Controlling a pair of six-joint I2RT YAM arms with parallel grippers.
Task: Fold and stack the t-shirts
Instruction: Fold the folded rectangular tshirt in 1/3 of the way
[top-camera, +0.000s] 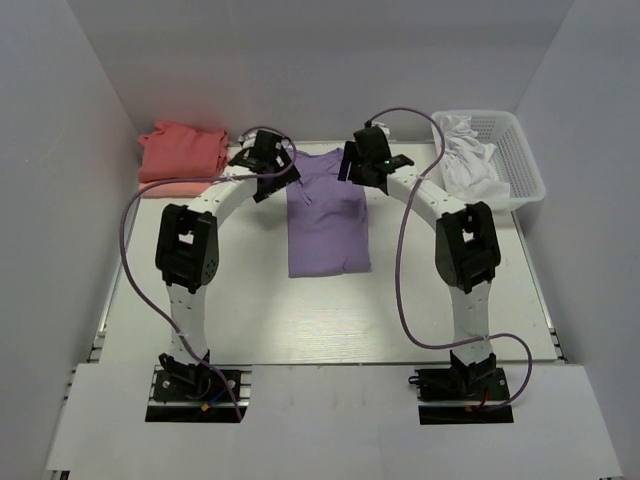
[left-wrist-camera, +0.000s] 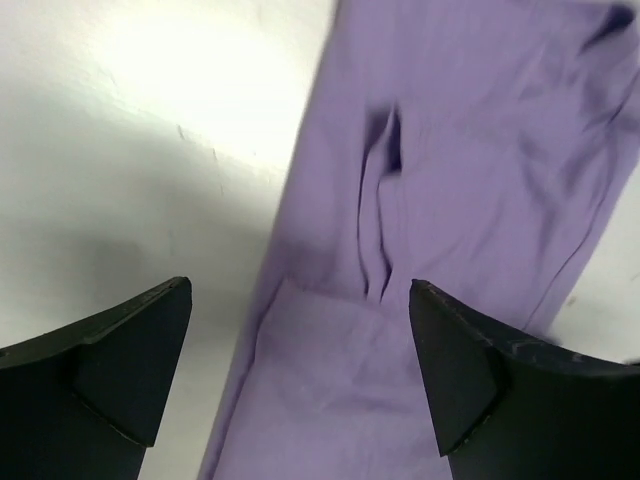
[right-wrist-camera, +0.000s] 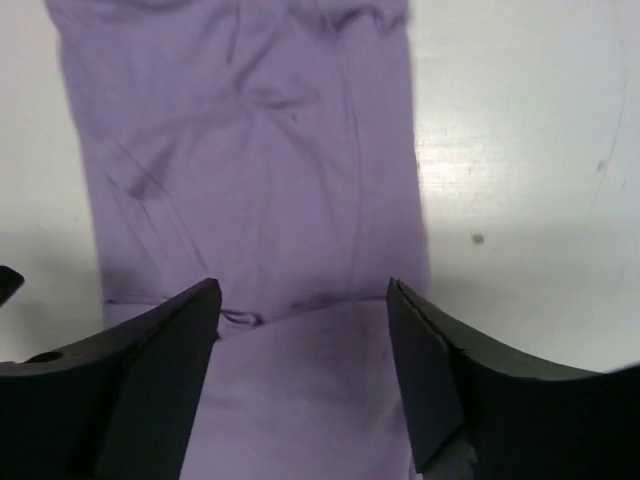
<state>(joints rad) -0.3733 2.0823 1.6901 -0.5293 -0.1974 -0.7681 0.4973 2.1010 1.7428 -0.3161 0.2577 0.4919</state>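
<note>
The lavender-purple t-shirt (top-camera: 328, 220) lies flat on the table as a long narrow folded strip. My left gripper (top-camera: 272, 160) hovers open over its far left corner; in the left wrist view the purple cloth (left-wrist-camera: 450, 170) fills the space between and beyond my open fingers (left-wrist-camera: 110, 350). My right gripper (top-camera: 366, 160) hovers open over the far right corner; the right wrist view shows the shirt (right-wrist-camera: 250, 170) with a folded sleeve edge between the open fingers (right-wrist-camera: 430, 370). A folded coral-red shirt (top-camera: 180, 148) sits on a paler salmon-pink one (top-camera: 170, 186) at the back left.
A white plastic basket (top-camera: 520, 165) holding white cloth (top-camera: 468, 160) stands at the back right. White walls enclose the table on three sides. Purple cables loop from both arms.
</note>
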